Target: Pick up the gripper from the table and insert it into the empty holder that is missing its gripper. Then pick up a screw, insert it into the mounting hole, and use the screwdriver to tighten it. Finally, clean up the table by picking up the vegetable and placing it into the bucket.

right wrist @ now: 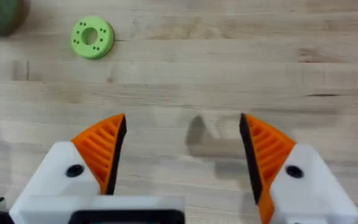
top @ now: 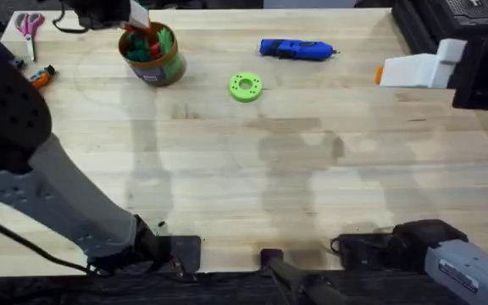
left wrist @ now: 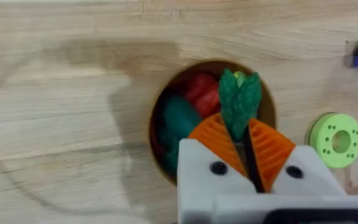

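Over the bucket (left wrist: 166,112) near the tabletop's far left corner, the left gripper (left wrist: 244,146) is clamped on the vegetable (left wrist: 239,99), not yet let go. Release looks like the last step left. Farther out, the screwdriver (top: 295,50) lies by the far edge, and the right gripper (right wrist: 182,155) hangs with jaws apart over bare wood.

vegetable (left wrist: 239,99): dark green leafy bundle, upright, pinched between orange pads directly above the bucket's opening.
bucket (top: 152,59): olive-gold tub at the table's 11 o'clock, holding red and teal toys.
screwdriver (top: 296,50): blue, lying flat near 1 o'clock, bit apparently pointing right.
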